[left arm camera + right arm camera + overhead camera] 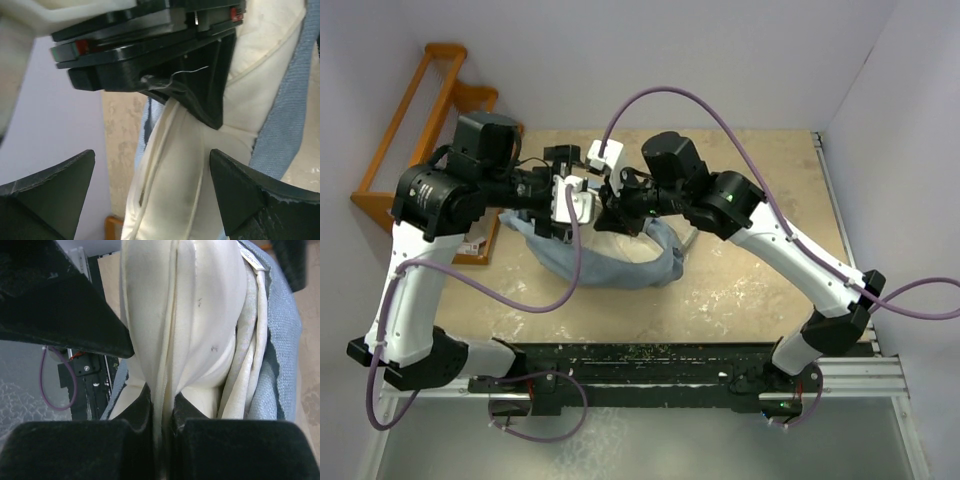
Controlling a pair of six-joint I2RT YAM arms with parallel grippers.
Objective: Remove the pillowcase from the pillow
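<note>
The cream pillow (pixel 620 247) lies mid-table, partly out of the blue-grey pillowcase (pixel 610 268), which is bunched around its lower part. My right gripper (pixel 163 410) is shut on a pinched fold of the pillow (pixel 190 305) and holds it up. The pillowcase (pixel 282 340) hangs along the right side. My left gripper (pixel 152 185) is open, its jaws wide on either side of the raised pillow (pixel 175 170) without touching it. The right gripper (pixel 167 92) shows just above, and the pillowcase edge (pixel 290 115) at the right. Both grippers meet over the pillow (pixel 595 210).
An orange wooden rack (pixel 410 130) stands at the table's left edge, with a small flat item (pixel 475 243) beside it. White walls close in the left, back and right. The beige tabletop (pixel 760 270) extends to the right of the cloth.
</note>
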